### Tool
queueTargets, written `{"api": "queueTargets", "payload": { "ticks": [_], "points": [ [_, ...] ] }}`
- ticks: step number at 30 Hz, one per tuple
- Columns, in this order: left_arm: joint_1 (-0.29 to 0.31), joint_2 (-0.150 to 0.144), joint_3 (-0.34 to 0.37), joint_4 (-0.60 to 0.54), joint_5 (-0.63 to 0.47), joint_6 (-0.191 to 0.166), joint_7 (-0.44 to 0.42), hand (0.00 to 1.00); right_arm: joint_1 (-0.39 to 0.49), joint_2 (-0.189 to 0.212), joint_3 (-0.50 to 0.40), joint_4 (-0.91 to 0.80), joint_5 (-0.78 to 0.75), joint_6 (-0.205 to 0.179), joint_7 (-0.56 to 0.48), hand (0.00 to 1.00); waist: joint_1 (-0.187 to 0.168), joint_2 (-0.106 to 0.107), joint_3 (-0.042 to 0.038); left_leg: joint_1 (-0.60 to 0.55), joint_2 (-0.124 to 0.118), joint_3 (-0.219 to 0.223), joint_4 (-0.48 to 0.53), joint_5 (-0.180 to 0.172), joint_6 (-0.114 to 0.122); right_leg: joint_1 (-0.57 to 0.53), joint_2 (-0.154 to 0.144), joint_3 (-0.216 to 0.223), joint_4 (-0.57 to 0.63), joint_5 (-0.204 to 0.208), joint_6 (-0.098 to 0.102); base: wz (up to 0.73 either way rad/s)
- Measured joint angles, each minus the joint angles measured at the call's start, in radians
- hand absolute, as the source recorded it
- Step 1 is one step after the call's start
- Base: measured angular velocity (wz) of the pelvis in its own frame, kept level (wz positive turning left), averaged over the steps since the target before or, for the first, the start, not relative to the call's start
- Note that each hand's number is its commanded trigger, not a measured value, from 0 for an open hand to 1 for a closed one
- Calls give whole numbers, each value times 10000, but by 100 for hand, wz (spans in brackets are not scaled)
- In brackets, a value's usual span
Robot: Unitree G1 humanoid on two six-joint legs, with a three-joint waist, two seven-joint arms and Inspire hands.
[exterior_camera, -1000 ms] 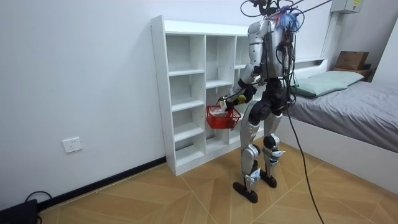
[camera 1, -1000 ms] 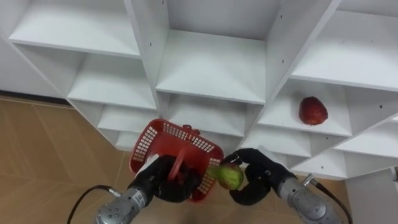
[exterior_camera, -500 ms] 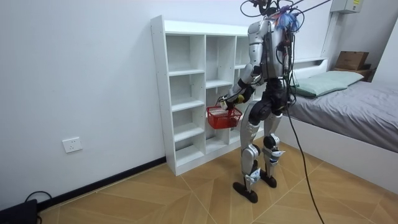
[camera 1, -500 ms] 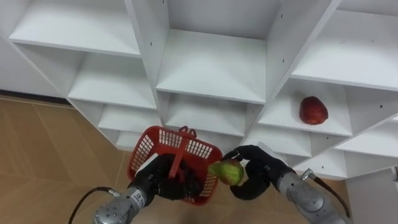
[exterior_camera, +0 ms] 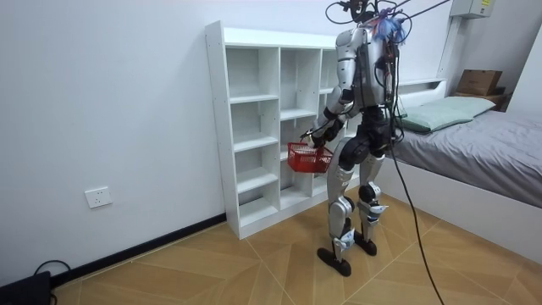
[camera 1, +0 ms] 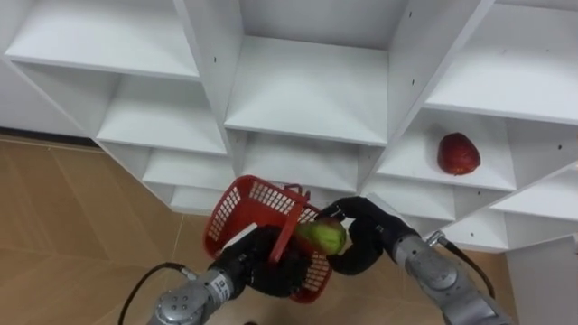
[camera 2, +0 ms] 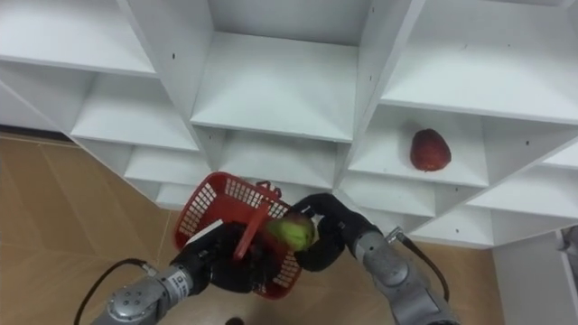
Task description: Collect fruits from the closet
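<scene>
The fingers (camera 1: 345,264) of the right hand (camera 1: 366,236) hold a green fruit (camera 1: 323,236) at their tips, thumb over its top, the rest beneath it. The fruit is held just above the right-hand rim of the red basket (camera 1: 242,209), beside the top of the basket's handle (camera 1: 287,236).

The left hand (camera 1: 257,269) has its fingers closed round the lower part of that handle and carries the basket tilted, its open mouth facing up and towards the closet (camera 1: 307,90). The hand and the mesh wall hide the inside, so I cannot tell what lies in the basket.

Beyond the hands, a red fruit (camera 1: 458,153) lies alone on a shelf board in the closet's right column, towards the board's right side, well apart from the basket. The other compartments show bare white boards.

In the room view the robot stands upright on the wooden floor (exterior_camera: 254,263) close to the closet's front, facing it, with the basket at hip height before the shelves. A bed (exterior_camera: 500,144) lies behind it at the room view's right.
</scene>
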Motion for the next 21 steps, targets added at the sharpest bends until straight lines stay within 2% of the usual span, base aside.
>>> {"api": "queueTargets", "payload": {
  "ticks": [7, 12, 13, 14, 15, 21],
  "points": [
    [-62, -108, -103, -17, -30, 0, -162, 100, -266, 111, 22, 267, 1, 0, -136, 100, 5, 74, 47, -6, 5, 51, -2, 0, 0, -34, 4, 51, 15, 0, 0, -1],
    [-64, -207, -137, -18, -30, 0, -325, 100, -407, 354, 20, 453, -8, 0, -347, 100, -48, 83, 50, -1, 7, 55, -35, 0, 0, -40, 5, 55, 3, 0, 0, 0],
    [-65, -208, -137, -19, -30, 0, -325, 100, -417, 382, 21, 504, -15, 0, -353, 89, -59, 83, 50, -2, 6, 55, -38, 0, 0, -42, 5, 55, 0, 0, 0, 0],
    [-67, -208, -136, -26, -30, 0, -325, 100, -422, 421, 22, 578, -22, 0, -353, 51, -76, 83, 50, -7, 5, 55, -43, 0, 0, -48, 5, 55, -5, 0, 1, 0],
    [-67, -206, -132, -50, -31, 0, -325, 100, -420, 432, 25, 604, -24, 0, -352, 0, -94, 85, 51, -20, 5, 55, -45, 0, 0, -59, 6, 55, -8, 0, 1, 0],
    [-146, -226, -129, -88, -31, 0, -326, 100, -436, 437, 21, 606, -23, 0, -433, 0, -108, 84, 51, -21, 7, 79, -59, 0, 0, -76, 11, 86, -23, 0, 1, 0]
  ]
}}
